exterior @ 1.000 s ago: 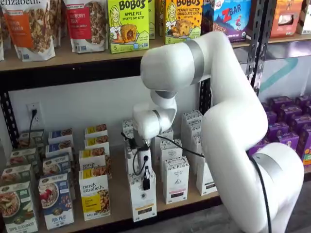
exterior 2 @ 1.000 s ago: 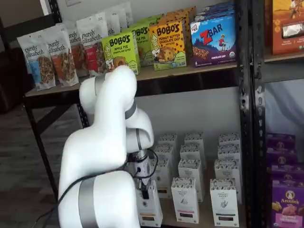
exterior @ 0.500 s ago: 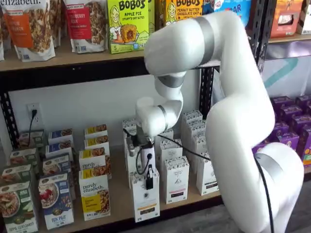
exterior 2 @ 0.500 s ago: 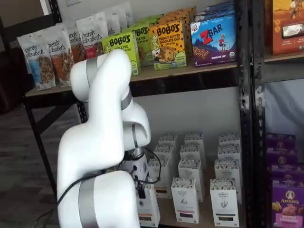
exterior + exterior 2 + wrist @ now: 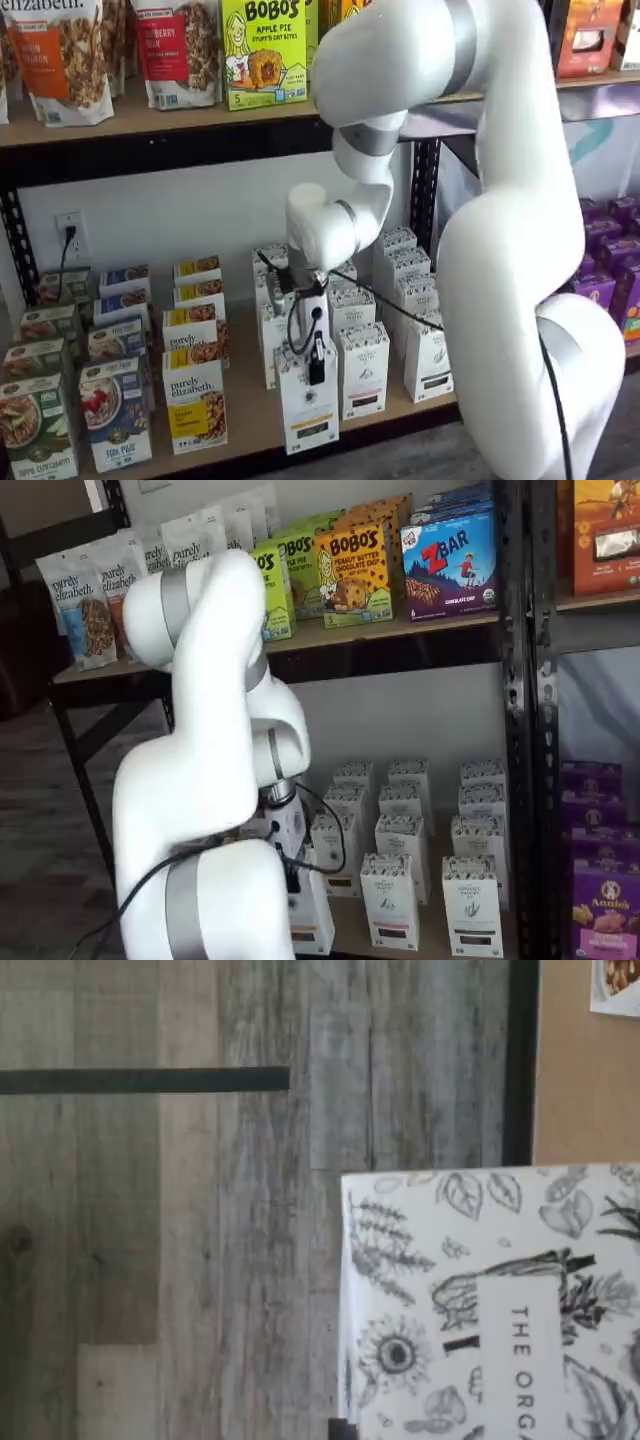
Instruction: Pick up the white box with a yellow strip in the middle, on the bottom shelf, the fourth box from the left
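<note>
The white box with a yellow strip [image 5: 309,405] hangs upright in my gripper [image 5: 315,362], at the front edge of the bottom shelf [image 5: 250,425]. The black fingers are closed on the box's top. In a shelf view the box [image 5: 312,918] shows low down, partly hidden behind my white arm, and the gripper [image 5: 291,872] sits just above it. In the wrist view the box's patterned top [image 5: 490,1300] is close under the camera, with grey wood floor beside it.
Rows of similar white boxes [image 5: 362,368] stand right of the held box, and cereal boxes [image 5: 195,405] stand to its left. Bags and Bobo's boxes [image 5: 263,50] fill the upper shelf. A black shelf post [image 5: 515,720] and purple boxes [image 5: 605,900] are to the right.
The gripper has carried the white box forward, off its row toward the shelf's front edge and slightly right. The arm's upper links have risen.
</note>
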Motion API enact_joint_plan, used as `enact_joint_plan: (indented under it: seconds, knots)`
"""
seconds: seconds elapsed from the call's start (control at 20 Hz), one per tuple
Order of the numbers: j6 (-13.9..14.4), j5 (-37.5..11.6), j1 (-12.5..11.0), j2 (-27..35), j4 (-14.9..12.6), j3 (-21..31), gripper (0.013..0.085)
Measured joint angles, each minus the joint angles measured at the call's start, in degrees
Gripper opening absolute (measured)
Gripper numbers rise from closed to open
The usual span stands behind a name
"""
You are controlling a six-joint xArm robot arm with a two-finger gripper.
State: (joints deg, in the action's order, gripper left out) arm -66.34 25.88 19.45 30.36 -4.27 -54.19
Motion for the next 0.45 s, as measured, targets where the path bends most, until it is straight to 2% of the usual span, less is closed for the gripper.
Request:
enact_joint_plan:
  seconds: [0.45]
  knots:
    - [0.3, -0.3, 0.6, -7.6, 0.3, 6.5, 0.0490]
